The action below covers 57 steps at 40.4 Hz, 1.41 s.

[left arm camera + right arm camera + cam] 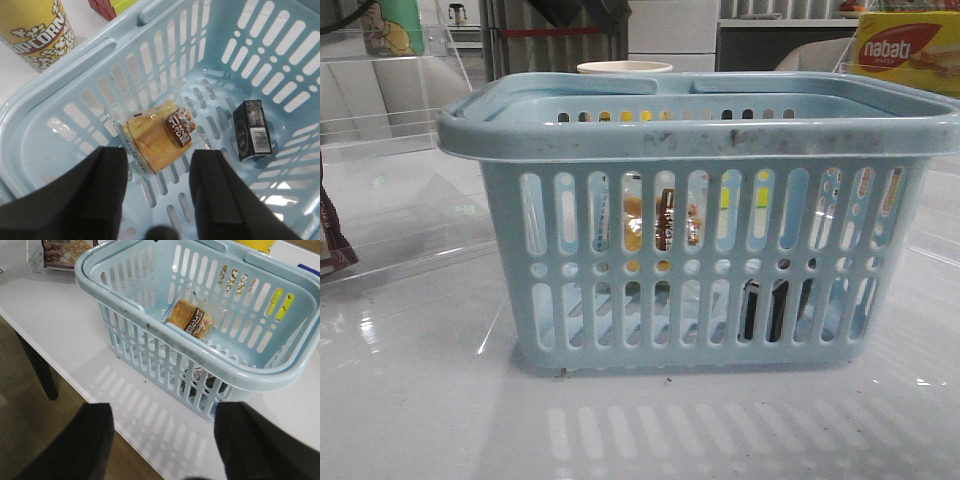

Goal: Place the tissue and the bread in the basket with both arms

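The left hand (157, 200) hangs over the basket (40, 150) with its fingers spread wide and nothing between them. Directly below, the bread (157, 137) lies flat on the basket floor in its clear wrapper. The tissue (252, 130) sits a little apart from it on the same floor, near the front wall. The right hand (162, 440) is also wide and empty, held outside the basket, above the bench (60, 325) edge.

Both things look to be in the basket, so the placing step seems done. What is left, by my judgement, is only to lift both arms clear of the rim without catching the handles.

The left wrist view alone shows the tissue whole, label and all. In the front view it is only a dark block (765, 310) behind the slots, and the bread (660, 225) a tan patch. The right wrist view shows the bread (190, 320) plainly, but the tissue (200, 380) only as a dark shape through the near wall. The front view shows only part of one hand.
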Motion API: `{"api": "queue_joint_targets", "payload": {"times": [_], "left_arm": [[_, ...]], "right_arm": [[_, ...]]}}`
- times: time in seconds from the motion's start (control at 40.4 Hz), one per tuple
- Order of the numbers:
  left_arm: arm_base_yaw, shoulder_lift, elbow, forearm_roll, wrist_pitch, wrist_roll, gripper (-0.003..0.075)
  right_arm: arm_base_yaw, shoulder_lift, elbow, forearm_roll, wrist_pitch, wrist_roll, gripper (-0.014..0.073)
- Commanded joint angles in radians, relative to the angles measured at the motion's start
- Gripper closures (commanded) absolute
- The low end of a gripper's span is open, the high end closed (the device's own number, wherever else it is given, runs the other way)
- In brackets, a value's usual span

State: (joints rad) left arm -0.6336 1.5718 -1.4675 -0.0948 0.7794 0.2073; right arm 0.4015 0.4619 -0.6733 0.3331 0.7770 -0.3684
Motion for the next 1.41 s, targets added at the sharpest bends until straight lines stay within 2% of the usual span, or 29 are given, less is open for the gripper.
{"api": "queue_joint_targets", "payload": {"times": [0.0, 0.272, 0.47, 0.643, 0.841, 1.088, 1.385], "left_arm": [[-0.007, -0.096, -0.036, -0.006, -0.005, 0.001, 0.0391], [-0.007, -0.262, -0.036, -0.006, 0.11, -0.003, 0.0393], [-0.007, -0.387, 0.005, -0.005, 0.129, -0.003, 0.0393], [-0.007, -0.533, 0.151, -0.005, 0.114, -0.005, 0.0393], [-0.007, -0.724, 0.361, -0.005, 0.037, -0.01, 0.0393], [-0.007, -0.956, 0.582, -0.005, 0.032, -0.01, 0.0393], [-0.007, -1.073, 0.765, -0.005, -0.018, -0.01, 0.0393]], "right_arm": [[-0.001, 0.004, -0.027, 0.017, -0.069, -0.011, 0.0056], [-0.001, 0.004, -0.027, 0.017, -0.069, -0.011, 0.0056], [-0.001, 0.004, -0.027, 0.017, -0.069, -0.011, 0.0056], [-0.001, 0.004, -0.027, 0.017, -0.076, -0.011, 0.0056], [-0.001, 0.004, -0.027, 0.017, -0.072, -0.011, 0.0056], [-0.001, 0.004, -0.027, 0.018, -0.072, -0.011, 0.0056], [-0.001, 0.004, -0.027, 0.018, -0.059, -0.011, 0.0056]]}}
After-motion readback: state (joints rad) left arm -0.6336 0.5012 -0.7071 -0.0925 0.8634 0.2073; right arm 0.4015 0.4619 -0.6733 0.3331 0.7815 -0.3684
